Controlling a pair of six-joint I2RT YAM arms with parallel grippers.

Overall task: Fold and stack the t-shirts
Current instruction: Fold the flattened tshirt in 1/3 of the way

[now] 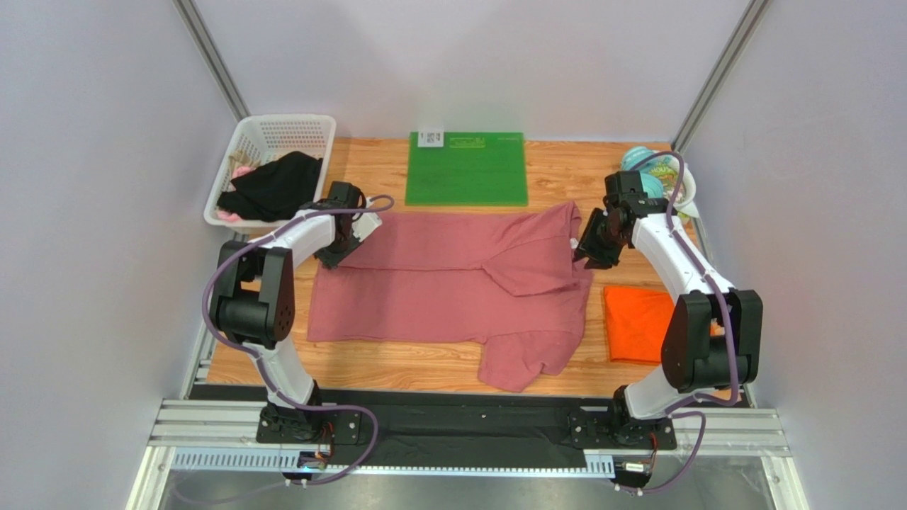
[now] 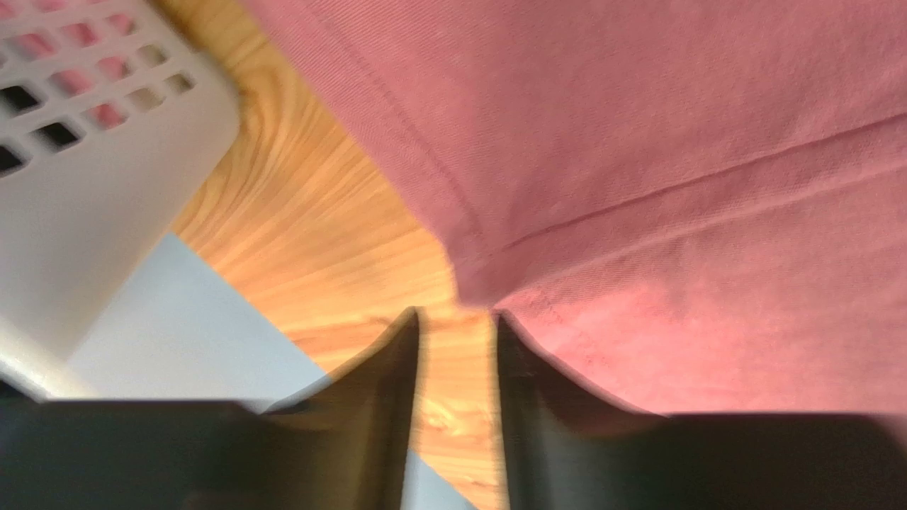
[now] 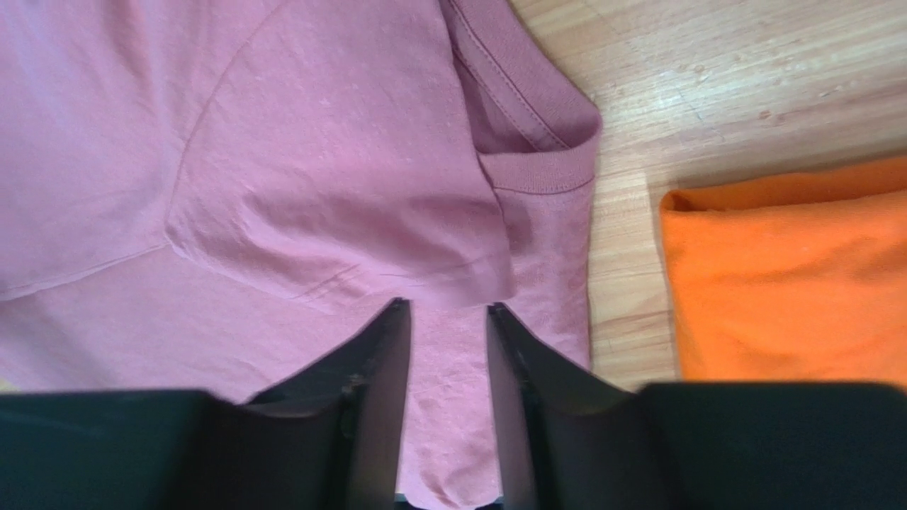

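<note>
Rose-pink soft cloth t-shirt [image 1: 447,287] was found spread across the wooden table [image 1: 405,363], judged limp and light; its seamed edges were recommended for grasping. Left gripper [image 2: 456,324] and right gripper [image 3: 447,313] were noted parted, empty.

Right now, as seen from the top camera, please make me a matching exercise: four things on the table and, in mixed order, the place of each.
Things:
1. pink t-shirt
2. orange t-shirt
3. green mat
4. white basket

Places:
A. far left corner
B. folded, at the right side
C. far edge, centre
D. spread out in the middle

Pairs: 1-D, 2-B, 3-C, 4-A
</note>
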